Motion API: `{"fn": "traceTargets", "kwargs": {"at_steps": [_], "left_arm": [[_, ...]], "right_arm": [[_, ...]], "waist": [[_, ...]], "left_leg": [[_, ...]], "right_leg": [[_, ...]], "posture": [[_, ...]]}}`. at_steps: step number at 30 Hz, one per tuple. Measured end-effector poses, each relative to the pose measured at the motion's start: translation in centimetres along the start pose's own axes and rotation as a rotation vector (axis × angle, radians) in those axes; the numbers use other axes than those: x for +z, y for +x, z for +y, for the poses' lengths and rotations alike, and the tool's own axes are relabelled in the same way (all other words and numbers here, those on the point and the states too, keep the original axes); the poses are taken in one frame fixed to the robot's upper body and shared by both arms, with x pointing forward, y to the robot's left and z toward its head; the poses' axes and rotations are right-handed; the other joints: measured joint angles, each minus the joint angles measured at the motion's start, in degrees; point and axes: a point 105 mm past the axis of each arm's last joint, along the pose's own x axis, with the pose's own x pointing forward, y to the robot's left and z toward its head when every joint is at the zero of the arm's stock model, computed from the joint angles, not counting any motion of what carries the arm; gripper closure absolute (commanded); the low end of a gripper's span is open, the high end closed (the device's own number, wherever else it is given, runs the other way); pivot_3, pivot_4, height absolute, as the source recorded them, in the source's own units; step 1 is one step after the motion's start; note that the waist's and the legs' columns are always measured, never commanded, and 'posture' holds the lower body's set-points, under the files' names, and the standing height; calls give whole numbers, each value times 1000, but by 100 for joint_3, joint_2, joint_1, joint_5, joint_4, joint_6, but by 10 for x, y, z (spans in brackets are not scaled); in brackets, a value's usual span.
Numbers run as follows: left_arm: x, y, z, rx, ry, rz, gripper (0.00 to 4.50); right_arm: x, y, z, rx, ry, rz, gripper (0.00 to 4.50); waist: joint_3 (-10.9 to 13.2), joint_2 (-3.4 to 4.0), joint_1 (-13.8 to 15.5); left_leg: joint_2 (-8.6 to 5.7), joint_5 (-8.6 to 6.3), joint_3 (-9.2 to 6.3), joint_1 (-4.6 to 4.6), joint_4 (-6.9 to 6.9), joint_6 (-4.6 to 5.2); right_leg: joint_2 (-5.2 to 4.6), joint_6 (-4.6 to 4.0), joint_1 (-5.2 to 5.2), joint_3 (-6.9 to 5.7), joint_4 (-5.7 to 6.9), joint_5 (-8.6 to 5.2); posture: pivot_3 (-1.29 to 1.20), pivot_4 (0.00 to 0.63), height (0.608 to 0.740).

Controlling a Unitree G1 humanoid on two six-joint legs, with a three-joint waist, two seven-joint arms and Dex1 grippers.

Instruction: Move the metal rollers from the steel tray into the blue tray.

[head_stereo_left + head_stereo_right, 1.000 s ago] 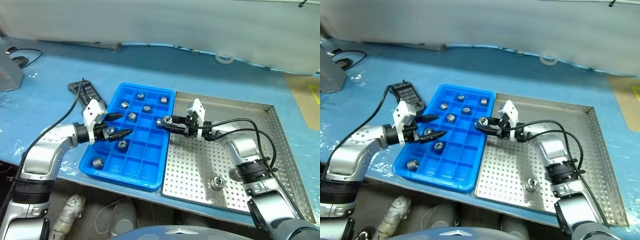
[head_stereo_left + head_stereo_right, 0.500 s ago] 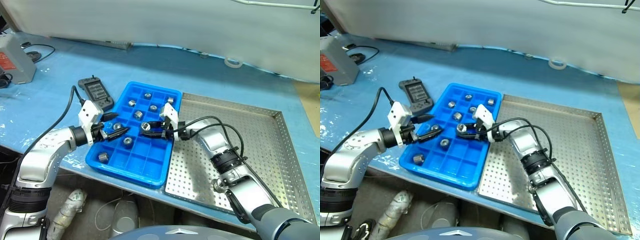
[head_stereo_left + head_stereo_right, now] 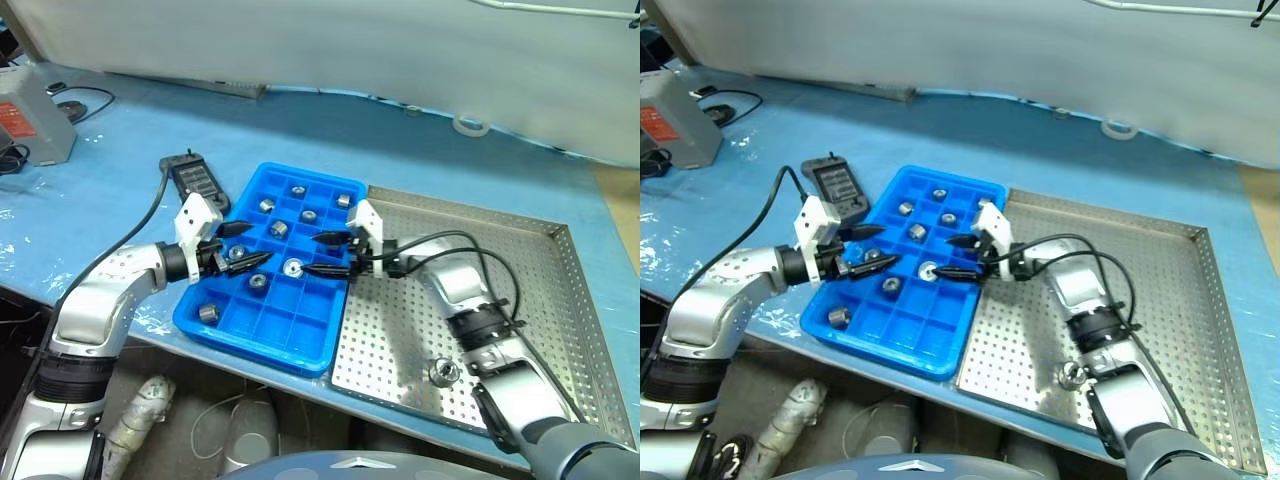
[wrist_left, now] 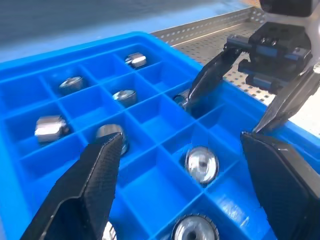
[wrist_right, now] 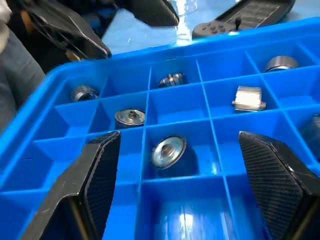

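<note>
The blue tray (image 3: pixel 300 322) lies left of the steel tray (image 3: pixel 520 270) and holds several metal rollers, each in its own compartment. One roller (image 3: pixel 293 267) lies in a middle compartment, just in front of my right gripper (image 3: pixel 312 254). That gripper is open and empty over the blue tray's right side, and the same roller (image 5: pixel 169 150) shows between its fingers in the right wrist view. My left gripper (image 3: pixel 258 243) hangs open and empty over the tray's left part, facing the right one. A single roller (image 3: pixel 438 373) rests on the steel tray near its front edge.
A dark handheld controller (image 3: pixel 195 180) lies just behind the blue tray's left corner. A grey box with a red label (image 3: pixel 35 125) sits far left. A tape roll (image 3: pixel 470 127) lies at the back. The table's front edge runs close under both trays.
My right gripper carried a roller from the steel tray's edge over the blue tray, then opened; the roller now lies in a compartment. The left gripper edged slightly rightwards. The camera view shifted.
</note>
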Motion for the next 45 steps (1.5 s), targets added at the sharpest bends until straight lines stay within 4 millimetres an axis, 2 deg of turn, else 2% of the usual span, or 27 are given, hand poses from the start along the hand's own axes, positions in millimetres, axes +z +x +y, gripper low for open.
{"fn": "traceTargets", "kwargs": {"at_steps": [3,6,9,12,15,17,21,26,30,32,34,38,40,45], "left_arm": [[5,19,-8,-98,-6,-29,525],[3,37,-12,-164,-24,-40,525],[4,56,-19,-232,-27,-60,525],[2,70,-27,-299,-32,-65,525],[1,81,-32,-351,-26,-62,525],[3,86,-32,-372,-15,-64,525],[6,93,-32,-403,-1,-65,525],[2,93,-31,-406,4,-55,525],[0,92,-29,-398,6,-45,525],[-1,89,-26,-386,11,-35,525],[-1,88,-25,-380,12,-33,525],[-2,86,-25,-370,14,-32,525],[-3,84,-22,-356,6,-29,525],[-6,81,-21,-339,1,-27,525]], "right_arm": [[12,-42,10,-33,-23,11,592],[2,-74,22,-86,9,75,592],[-21,-104,45,-160,85,155,592],[-34,-129,64,-272,133,195,592],[-37,-145,77,-393,160,201,592],[-40,-147,82,-455,181,201,592],[-55,-164,91,-545,249,244,592],[-76,-185,83,-635,301,265,592],[-89,-202,66,-719,319,258,592],[-89,-201,55,-746,303,250,592],[-84,-185,44,-732,277,223,592],[-87,-149,44,-643,294,224,592],[-88,-141,42,-628,289,226,592],[-121,-153,17,-676,263,245,592]], "waist": [[-2,-2,7],[-10,-16,-89],[-12,-14,-248],[-15,-12,-441],[-22,-19,-635],[-24,-21,-766],[-31,-11,-870],[-34,-13,-918],[-36,-8,-917],[-36,-6,-924],[-38,-4,-942],[-42,11,-878],[-42,11,-862],[-53,-6,-891]], "left_leg": [[1,-1,1,7,-3,2],[4,-4,5,10,-8,7],[3,-7,9,6,-11,12],[7,-7,11,5,-17,14],[9,-9,13,9,-21,17],[8,-16,13,13,-22,27],[3,-21,16,11,-20,36],[3,-26,17,4,-17,45],[2,-30,19,2,-16,53],[4,-28,19,4,-16,58],[5,-19,19,9,-15,68],[4,-18,19,8,-15,68],[-1,-19,20,6,-11,70],[-6,-47,32,4,24,81]], "right_leg": [[1,4,12,0,-6,-2],[2,17,17,5,-15,-9],[1,20,15,6,-27,-9],[2,26,15,4,-42,-9],[2,41,20,3,-58,-1],[2,46,26,4,-63,1],[-1,67,27,9,-76,-12],[-2,46,25,8,-75,0],[-3,43,24,5,-75,1],[-2,42,24,4,-73,1],[-1,42,26,4,-67,2],[-2,40,29,2,-64,1],[-6,39,33,5,-67,1],[-16,36,46,11,-68,0]], "posture": [[21,150,740],[-63,150,740],[-136,150,740],[-196,150,740],[-220,150,740],[-246,150,740],[-255,150,740],[-243,150,740],[-218,150,740],[-202,150,740],[-197,150,740],[-186,150,740],[-178,150,740],[-172,150,740]]}}
